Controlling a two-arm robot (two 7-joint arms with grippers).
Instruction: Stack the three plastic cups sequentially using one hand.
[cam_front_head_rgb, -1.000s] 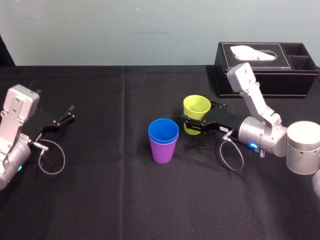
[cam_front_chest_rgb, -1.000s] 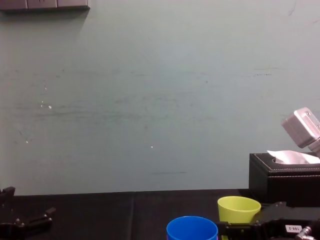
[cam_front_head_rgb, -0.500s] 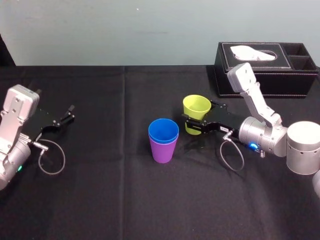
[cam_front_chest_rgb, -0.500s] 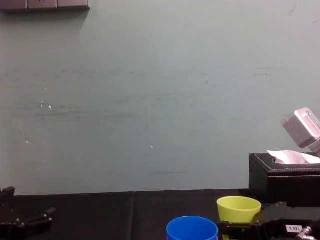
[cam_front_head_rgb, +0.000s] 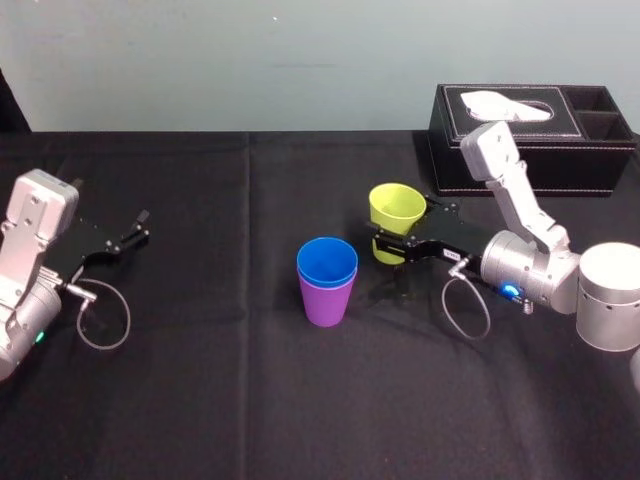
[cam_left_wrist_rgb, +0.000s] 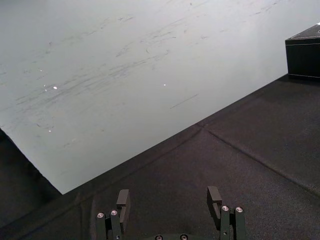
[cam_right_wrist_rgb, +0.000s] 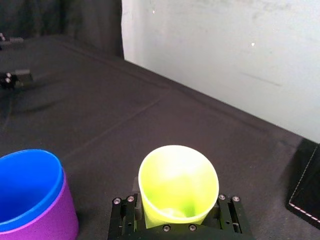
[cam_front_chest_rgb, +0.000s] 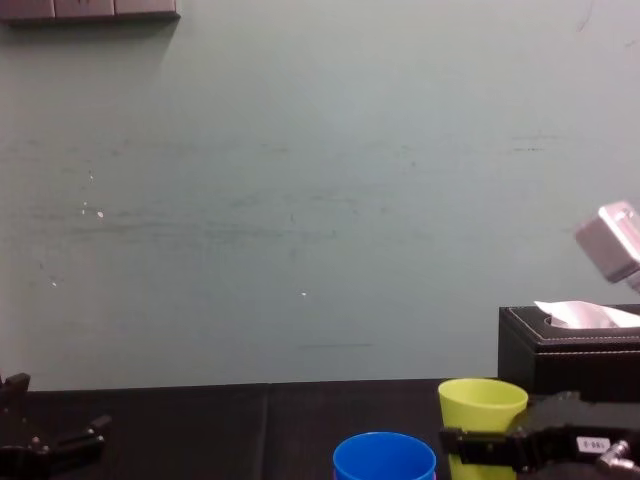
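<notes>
Soft, even light falls from above, leaving the pale wall (cam_front_chest_rgb: 300, 150) bright, while the black table (cam_front_head_rgb: 220, 400) soaks it up and reads dark from edge to edge, its seams showing only as faint lines. Shadows are weak: a dim patch lies on the table just under the yellow-green cup (cam_front_head_rgb: 396, 206), near the table's middle. That cup's thin plastic glows lit-through in the right wrist view, and the right arm's silver shell (cam_front_head_rgb: 610, 295) carries a mild sheen.

head: high, fwd-down | chest: low, side-on | r wrist: close | all 3 share yellow-green cup (cam_front_head_rgb: 395, 212)
</notes>
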